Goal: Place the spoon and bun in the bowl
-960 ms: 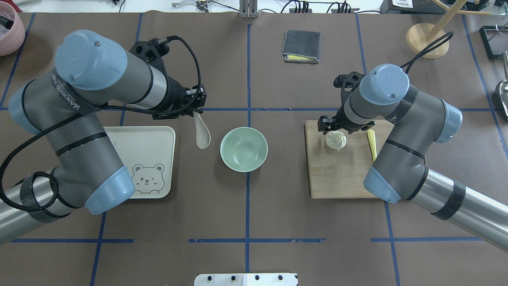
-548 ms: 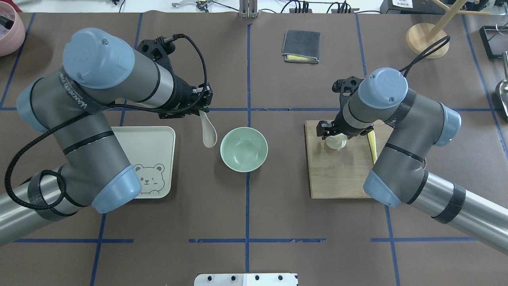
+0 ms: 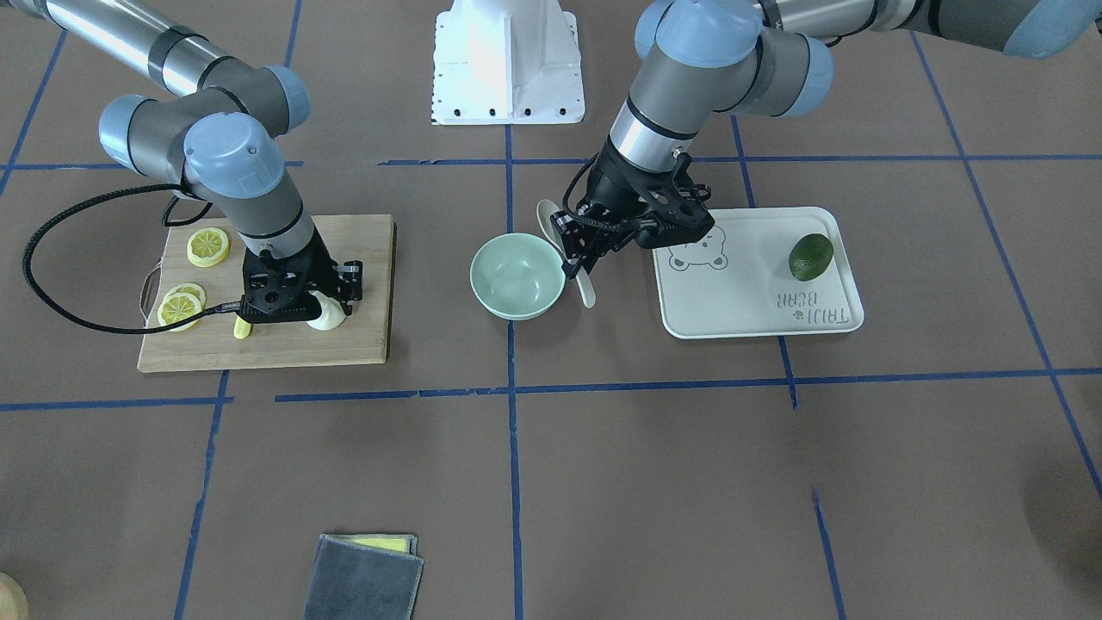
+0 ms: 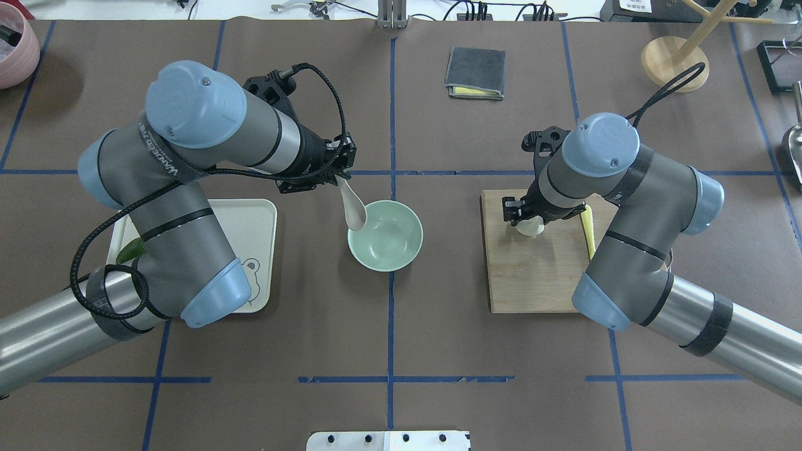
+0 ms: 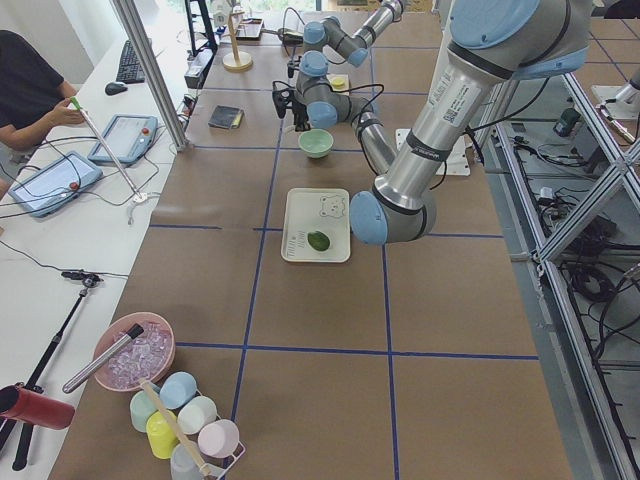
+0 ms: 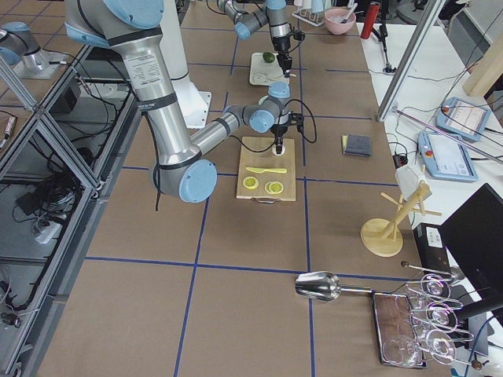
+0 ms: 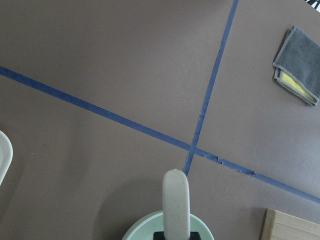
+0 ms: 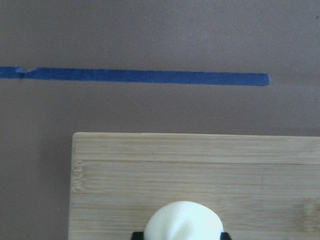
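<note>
Two pincers at work here. The left pincer [image 4: 341, 178] is clamped on the spoon [image 4: 353, 207] by its handle. The spoon slants far-to-near, scoop end low by the mint bowl [image 4: 413, 247]'s left rim. The right pincer [image 4: 529, 222] straddles the bun [image 8: 184, 220] near the cutting board [image 4: 532, 282]'s far left corner, can't tell if it's squeezing. There's bare worktop [image 4: 451, 263] between bowl and board.
</note>
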{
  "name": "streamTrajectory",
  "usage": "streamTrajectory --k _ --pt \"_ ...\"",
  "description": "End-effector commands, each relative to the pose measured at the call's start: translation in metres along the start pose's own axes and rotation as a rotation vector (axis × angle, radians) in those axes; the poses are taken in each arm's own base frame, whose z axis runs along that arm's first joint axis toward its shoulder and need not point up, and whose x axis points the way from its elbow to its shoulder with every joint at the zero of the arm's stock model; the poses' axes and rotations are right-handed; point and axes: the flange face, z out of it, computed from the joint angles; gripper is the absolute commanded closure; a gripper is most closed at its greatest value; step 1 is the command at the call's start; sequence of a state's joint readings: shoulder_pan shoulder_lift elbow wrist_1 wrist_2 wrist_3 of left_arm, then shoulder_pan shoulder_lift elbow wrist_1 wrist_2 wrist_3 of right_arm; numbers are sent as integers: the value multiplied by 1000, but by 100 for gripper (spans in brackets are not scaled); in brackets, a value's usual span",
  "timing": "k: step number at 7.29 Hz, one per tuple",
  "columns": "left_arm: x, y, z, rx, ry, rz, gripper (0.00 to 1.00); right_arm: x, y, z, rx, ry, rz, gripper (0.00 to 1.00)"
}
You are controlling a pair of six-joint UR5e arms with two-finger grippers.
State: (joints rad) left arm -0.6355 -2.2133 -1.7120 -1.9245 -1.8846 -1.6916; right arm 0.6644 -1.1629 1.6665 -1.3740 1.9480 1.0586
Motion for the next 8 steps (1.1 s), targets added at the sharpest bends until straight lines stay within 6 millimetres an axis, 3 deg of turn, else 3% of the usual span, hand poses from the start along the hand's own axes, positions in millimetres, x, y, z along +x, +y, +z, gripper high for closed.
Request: streamTrajectory --k 1,6,7,8 --pt "7 30 48 48 76 -85 100 -2 -1 -5 6 -8 -2 100" --pt "3 37 60 42 60 -69 100 -3 -4 -32 12 -11 5 100" --pt "2 36 61 46 58 -67 59 -5 -4 -34 14 -15 3 100" --pt "0 36 59 49 53 -33 1 -6 -6 -37 19 -19 3 100"
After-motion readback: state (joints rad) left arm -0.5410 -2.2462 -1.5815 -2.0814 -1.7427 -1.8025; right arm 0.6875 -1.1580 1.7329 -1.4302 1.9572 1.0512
